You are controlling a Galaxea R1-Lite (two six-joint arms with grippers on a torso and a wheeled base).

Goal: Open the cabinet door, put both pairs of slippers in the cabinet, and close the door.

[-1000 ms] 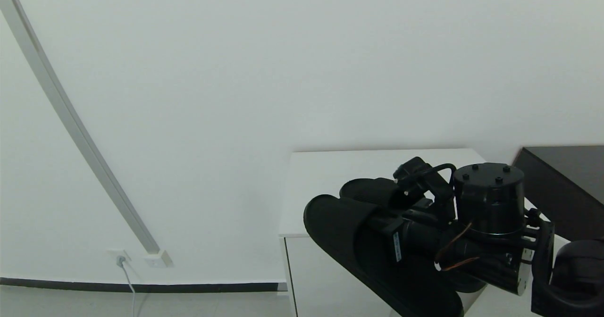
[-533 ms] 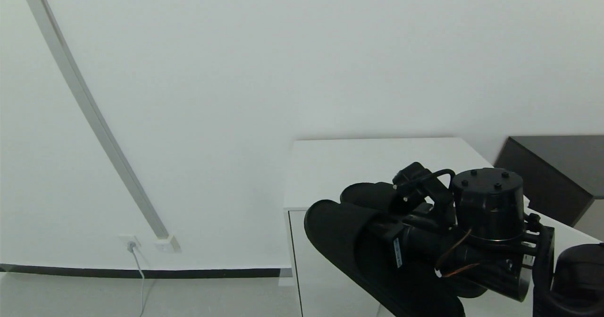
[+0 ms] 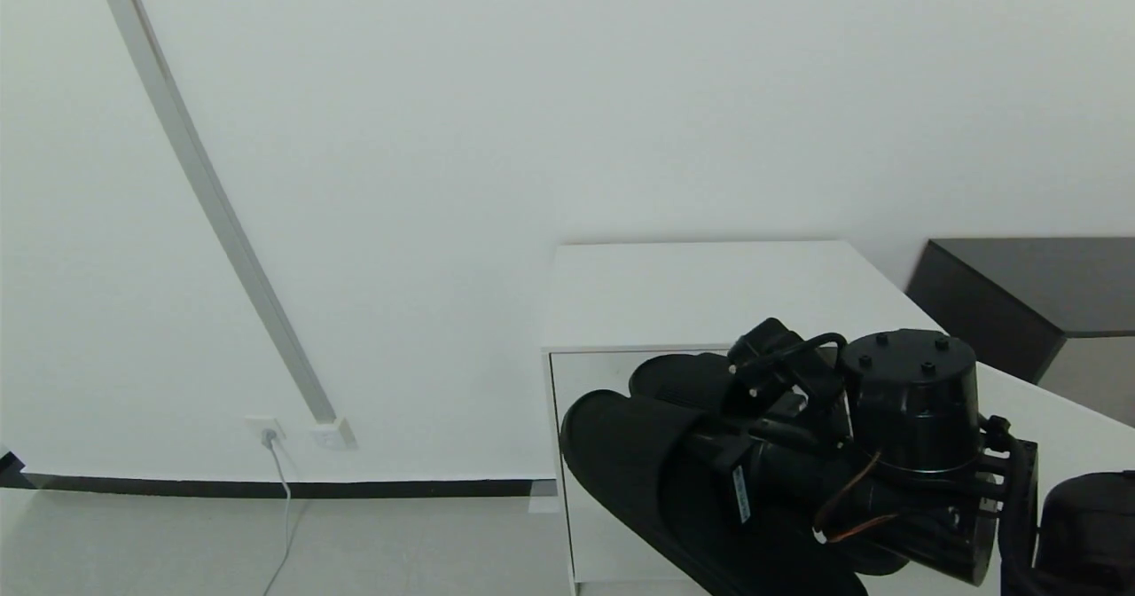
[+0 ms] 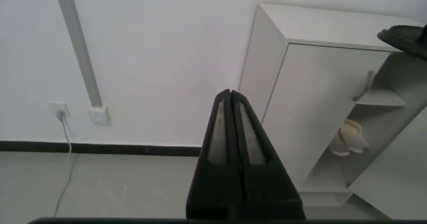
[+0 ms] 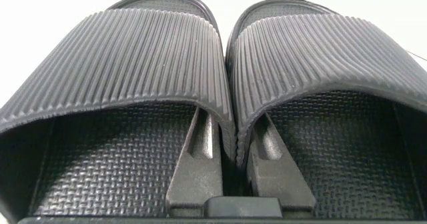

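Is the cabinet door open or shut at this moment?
Open: the left wrist view looks into the cabinet, where a shelf and a pale slipper are uncovered.

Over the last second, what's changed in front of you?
The whole head view has shifted, so the camera moved, not the things; more of the front of the cabinet now shows. The right gripper stays shut on the slippers, in the same pose. Nothing was picked up or released.
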